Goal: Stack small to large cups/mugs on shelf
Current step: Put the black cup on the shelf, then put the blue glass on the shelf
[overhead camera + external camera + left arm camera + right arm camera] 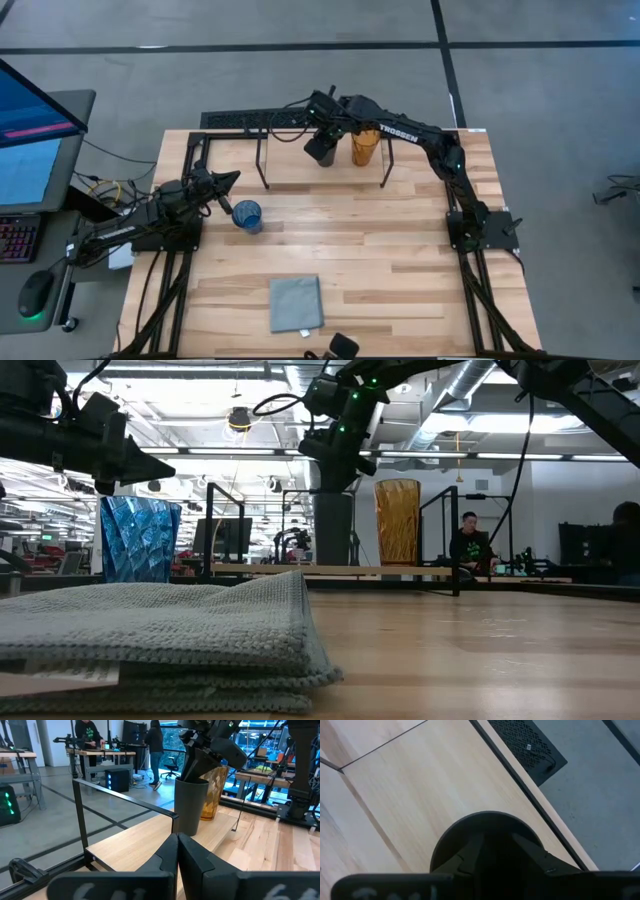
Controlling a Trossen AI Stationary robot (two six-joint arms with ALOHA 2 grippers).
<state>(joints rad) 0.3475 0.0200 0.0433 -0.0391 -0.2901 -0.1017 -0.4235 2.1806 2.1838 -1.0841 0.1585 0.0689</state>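
The black cup [322, 152] and the taller amber cup [364, 147] stand side by side, upright on their bases, on the narrow wooden shelf [290, 168] at the table's far side. Both also show in the low view: black cup [333, 530], amber cup [398, 520]. My right gripper [326, 128] is directly over the black cup's mouth [487, 817], fingers slightly apart and pointing down into it. The blue cup [247, 215] stands upright on the table at the left. My left gripper [232, 183] is shut and empty, just beyond the blue cup on its left-far side. My right gripper has both fingers [470, 852] at the black cup's mouth, coming from above. I cannot tell whether they touch the rim or the inner wall. The cup stands on the shelf board [150, 837].
A folded grey-blue cloth [296, 303] lies near the table's front edge and fills the low view's foreground [160, 630]. The shelf's thin black legs [262, 160] stand on the table. A monitor and keyboard [30, 150] are off the left edge. People [87, 732] are in the room behind.
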